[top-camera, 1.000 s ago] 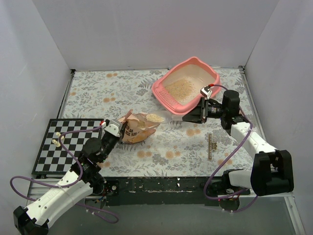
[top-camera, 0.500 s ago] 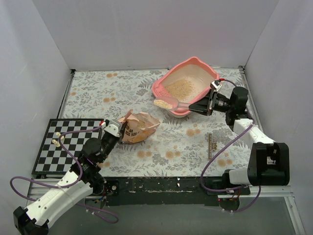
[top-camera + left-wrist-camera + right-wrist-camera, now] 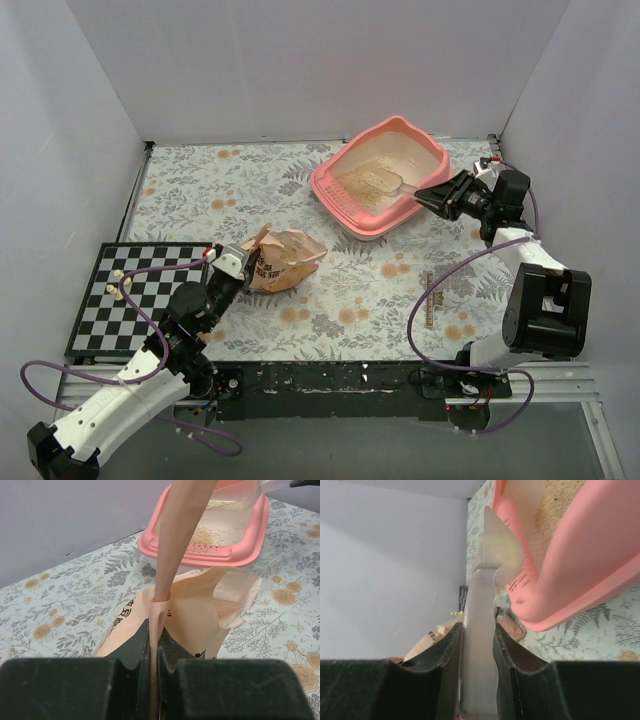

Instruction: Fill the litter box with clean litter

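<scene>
Litter box [image 3: 325, 188] at table's far right, clean litter [image 3: 362, 185] inside, just left of right gripper [image 3: 432, 194], fingers clamped on clear scoop [image 3: 392, 183] (long axis reaching over the rim); left gripper [image 3: 234, 262] pinching printed bag [image 3: 290, 262].

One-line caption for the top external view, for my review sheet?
Right jaws hold a clear scoop over the pink litter box; left jaws pinch the orange bag at its edge.
</scene>
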`<state>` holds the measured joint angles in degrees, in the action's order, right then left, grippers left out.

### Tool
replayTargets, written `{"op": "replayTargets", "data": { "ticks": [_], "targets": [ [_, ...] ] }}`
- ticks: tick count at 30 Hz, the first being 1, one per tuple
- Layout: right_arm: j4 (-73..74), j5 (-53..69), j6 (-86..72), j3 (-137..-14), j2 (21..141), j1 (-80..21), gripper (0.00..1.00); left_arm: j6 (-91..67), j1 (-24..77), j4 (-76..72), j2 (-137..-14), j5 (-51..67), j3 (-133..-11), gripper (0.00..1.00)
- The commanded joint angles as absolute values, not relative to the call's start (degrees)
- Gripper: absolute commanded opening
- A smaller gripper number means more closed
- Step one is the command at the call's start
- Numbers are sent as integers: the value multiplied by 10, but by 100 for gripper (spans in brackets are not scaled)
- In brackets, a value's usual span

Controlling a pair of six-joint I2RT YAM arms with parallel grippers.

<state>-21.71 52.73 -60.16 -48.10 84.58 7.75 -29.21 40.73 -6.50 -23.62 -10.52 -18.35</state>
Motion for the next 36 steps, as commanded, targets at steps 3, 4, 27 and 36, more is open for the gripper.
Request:
{"op": "replayTargets", "data": {
  "ticks": [3, 4, 27, 36],
  "targets": [
    [-80, 397, -469, -557, 855, 69, 1, -303, 410, -91, -229, -94, -190, 0],
    [-51, 382, -454, -567, 857, 66, 1, -303, 410, -90, -229, -95, -190, 0],
    [341, -312, -11, -894, 885, -287, 1, -300, 410, -84, -231, -114, -191, 0],
    [506, -25, -85, -1037, 823, -314, 1, -300, 410, -83, -236, -117, -191, 0]
  ]
}}
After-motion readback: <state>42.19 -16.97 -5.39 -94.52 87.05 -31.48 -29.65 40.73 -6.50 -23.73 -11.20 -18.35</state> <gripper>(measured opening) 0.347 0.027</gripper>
